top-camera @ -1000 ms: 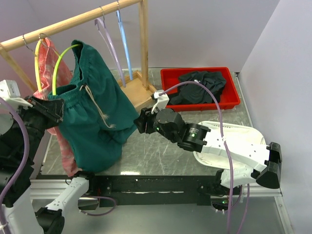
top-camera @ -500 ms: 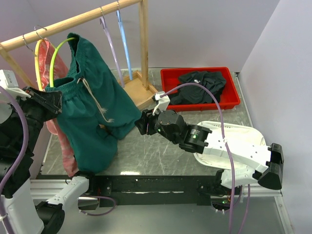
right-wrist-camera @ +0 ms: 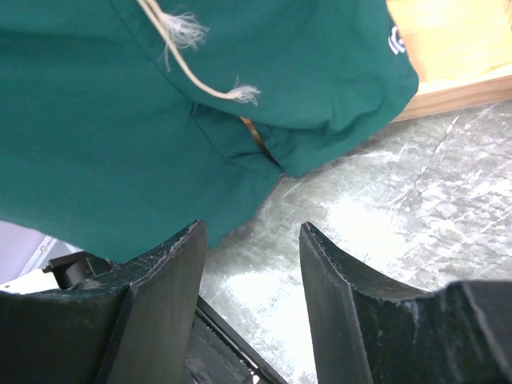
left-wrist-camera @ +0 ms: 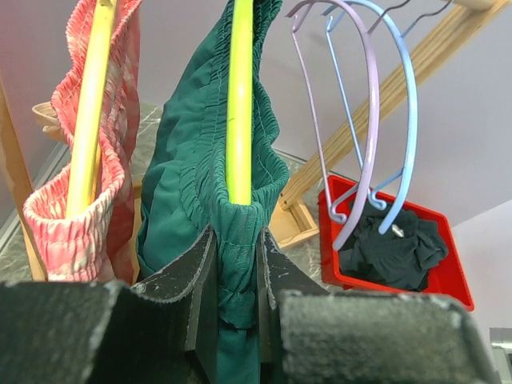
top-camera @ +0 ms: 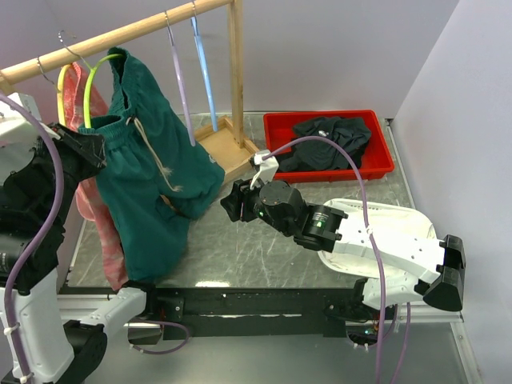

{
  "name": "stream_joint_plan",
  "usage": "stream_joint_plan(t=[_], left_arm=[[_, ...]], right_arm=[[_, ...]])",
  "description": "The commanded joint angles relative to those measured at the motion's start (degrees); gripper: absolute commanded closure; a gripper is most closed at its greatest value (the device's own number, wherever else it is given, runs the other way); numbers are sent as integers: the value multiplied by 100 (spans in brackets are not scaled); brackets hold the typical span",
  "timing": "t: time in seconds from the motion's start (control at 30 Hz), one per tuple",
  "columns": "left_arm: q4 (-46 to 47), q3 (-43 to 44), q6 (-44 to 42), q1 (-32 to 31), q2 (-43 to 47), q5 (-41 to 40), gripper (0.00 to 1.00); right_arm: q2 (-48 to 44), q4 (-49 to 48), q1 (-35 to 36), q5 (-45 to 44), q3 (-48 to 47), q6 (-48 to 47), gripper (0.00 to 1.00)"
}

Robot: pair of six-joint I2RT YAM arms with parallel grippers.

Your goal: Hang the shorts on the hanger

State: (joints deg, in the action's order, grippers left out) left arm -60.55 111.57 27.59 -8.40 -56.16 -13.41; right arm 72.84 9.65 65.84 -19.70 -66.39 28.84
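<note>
The dark teal shorts (top-camera: 148, 192) hang draped over the lime-green hanger (top-camera: 86, 92) at the left, just under the wooden rail, with the whitish drawstring (top-camera: 156, 164) dangling down the front. My left gripper (top-camera: 94, 148) is shut on the bunched waistband at the hanger's lower end. In the left wrist view the hanger (left-wrist-camera: 240, 96) runs down into the waistband fold of the shorts (left-wrist-camera: 188, 160), and the fabric is pinched in the left gripper (left-wrist-camera: 238, 236). My right gripper (top-camera: 227, 203) stands open beside the shorts' hem, holding nothing. In its own view the right gripper (right-wrist-camera: 252, 232) is just short of the shorts (right-wrist-camera: 120, 120).
A wooden rail (top-camera: 136, 30) carries a yellow hanger (top-camera: 62, 96) with a pink-red garment (top-camera: 96, 208), a lilac hanger (top-camera: 181, 84) and a light-blue hanger (top-camera: 203, 72). The rack's wooden foot (top-camera: 228, 148) sits at the back of the table. A red bin (top-camera: 384, 164) holds a black garment (top-camera: 332, 136).
My left gripper has lifted the shorts and hanger up and back, toward the rail. The shorts' lower part has swung away from the right gripper, which has barely moved.
</note>
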Motion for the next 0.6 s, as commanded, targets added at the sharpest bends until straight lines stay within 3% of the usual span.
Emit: stream_joint_plan(t=[0.0,0.57], left_arm=[[1037,199,-166,32,-26,-232,99],[1283,-891,-211,32,70,-707,96]], right_arm=[[11,-235,-1,37,-120,-63,42],[99,-315,7,107,-32,-124,42]])
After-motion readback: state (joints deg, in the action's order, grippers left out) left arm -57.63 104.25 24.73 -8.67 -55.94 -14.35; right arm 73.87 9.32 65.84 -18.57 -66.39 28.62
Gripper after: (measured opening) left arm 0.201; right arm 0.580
